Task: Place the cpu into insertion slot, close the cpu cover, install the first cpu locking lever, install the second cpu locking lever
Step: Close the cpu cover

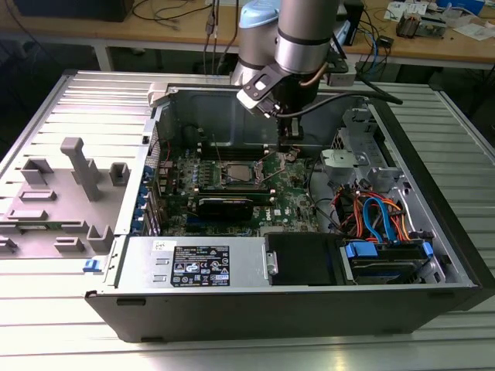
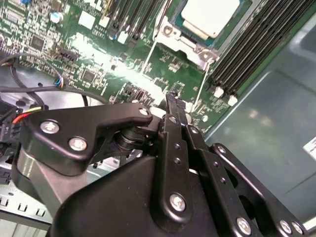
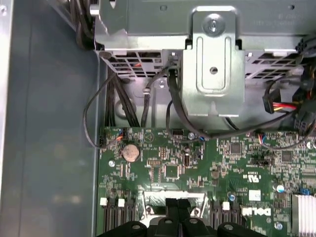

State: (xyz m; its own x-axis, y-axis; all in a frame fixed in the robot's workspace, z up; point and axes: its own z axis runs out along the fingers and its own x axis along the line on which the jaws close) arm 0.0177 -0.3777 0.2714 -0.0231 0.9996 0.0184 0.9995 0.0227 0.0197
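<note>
silver cpu lies flat in the slot, near the middle of the exterior view. the metal cover sits around its edges. the gripper hangs just beside them, toward the exterior view's right, low over the green board, its fingers pressed together. open room shows between it and the grey case wall.

Bright even light, glare on motherboard (perhaps overhead lamp), soft shadows
</note>
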